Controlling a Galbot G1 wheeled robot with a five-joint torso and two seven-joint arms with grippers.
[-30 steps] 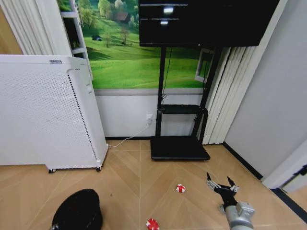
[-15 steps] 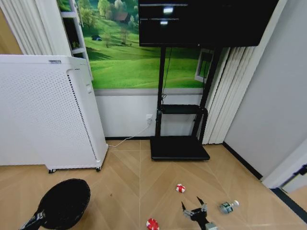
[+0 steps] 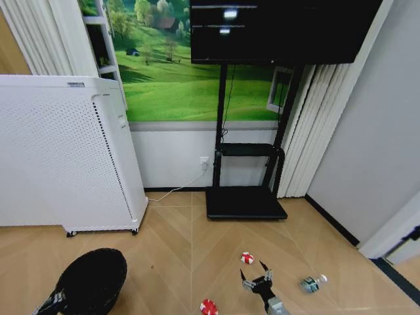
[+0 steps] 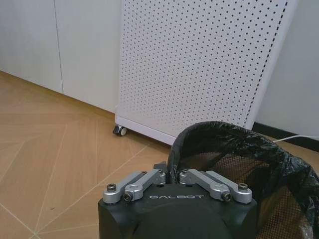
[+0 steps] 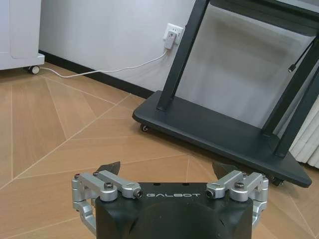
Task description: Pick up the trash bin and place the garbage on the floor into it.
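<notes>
In the head view, the trash bin (image 3: pixel 90 281) stands low on the robot's left, clear of the white cabinet (image 3: pixel 65 154). The left gripper (image 3: pixel 54 301) sits at its near rim. The right gripper (image 3: pixel 257 281) hangs with its claws spread near two red-and-white pieces (image 3: pixel 247 258) (image 3: pixel 209 306), with the clear bottle (image 3: pixel 312 283) lying farther right on the wood floor (image 3: pixel 177 249).

The left wrist view shows the left gripper (image 4: pixel 173 175) clamped on the bin's rim (image 4: pixel 219 137), which is draped with a black liner.

The right wrist view shows the right gripper (image 5: pixel 169 172) wide open, facing the TV stand base (image 5: pixel 219 137).
</notes>
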